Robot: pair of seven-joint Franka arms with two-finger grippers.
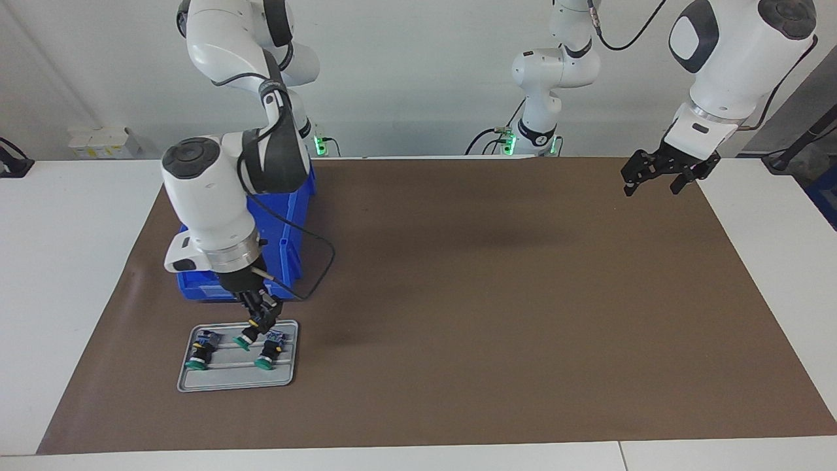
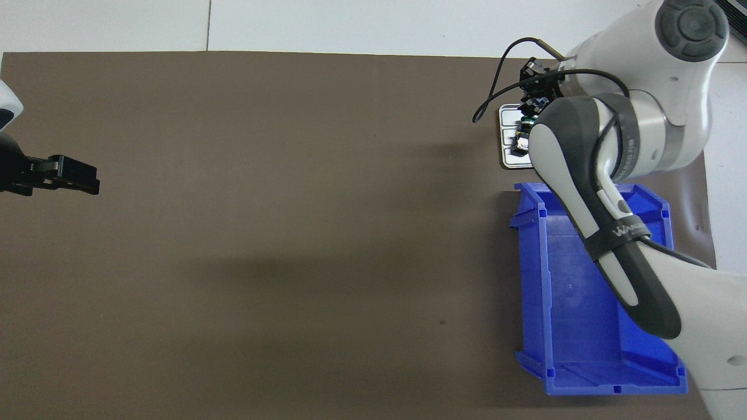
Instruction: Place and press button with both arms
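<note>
A grey tray [image 1: 229, 379] lies on the brown mat at the right arm's end, next to a blue bin. Two buttons with green caps lie on it, one [image 1: 199, 353] at the outer edge and one [image 1: 269, 350] at the inner edge. My right gripper [image 1: 257, 325] reaches down over the tray between them and is shut on the body of a third button [image 1: 243, 340], held tilted well above the tray. In the overhead view the right arm hides most of the tray [image 2: 506, 158]. My left gripper [image 1: 654, 185] waits open and empty, raised over the middle of the mat's left edge; it also shows in the overhead view [image 2: 70, 175].
A blue bin [image 1: 288, 261] stands on the mat just nearer to the robots than the tray, partly under the right arm; it looks empty in the overhead view [image 2: 528, 280]. The brown mat [image 1: 497, 294] covers the table's middle, with white table around it.
</note>
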